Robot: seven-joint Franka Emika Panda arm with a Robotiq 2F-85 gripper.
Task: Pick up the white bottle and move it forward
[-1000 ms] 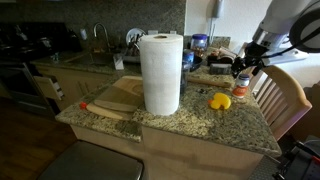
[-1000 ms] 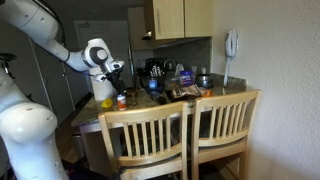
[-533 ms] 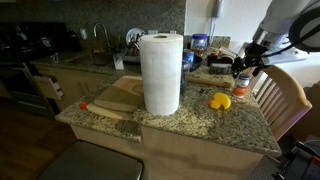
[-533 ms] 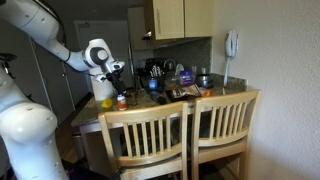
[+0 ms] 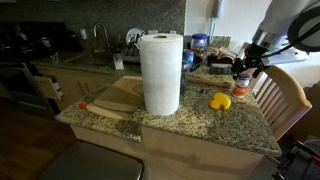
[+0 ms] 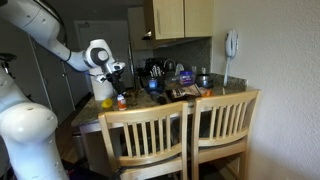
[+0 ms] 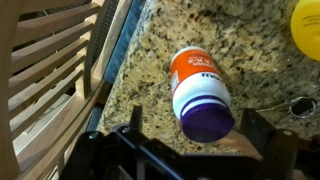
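Observation:
The white bottle (image 7: 200, 90) has an orange label and a purple cap and stands upright on the granite counter (image 7: 160, 50). In the wrist view my gripper (image 7: 198, 130) is just above it, one finger (image 7: 135, 125) to the left of the cap and the other to the right, both clear of it, so the jaws are open. In an exterior view the bottle (image 5: 241, 86) stands near the counter's edge under the gripper (image 5: 246, 68). It also shows in an exterior view (image 6: 121, 101) below the gripper (image 6: 114, 74).
A yellow object (image 5: 219, 101) lies close to the bottle and also shows in the wrist view (image 7: 308, 15). A tall paper towel roll (image 5: 160, 73) and a wooden board (image 5: 108, 105) stand on the counter. Wooden chairs (image 6: 190, 125) line the counter's edge.

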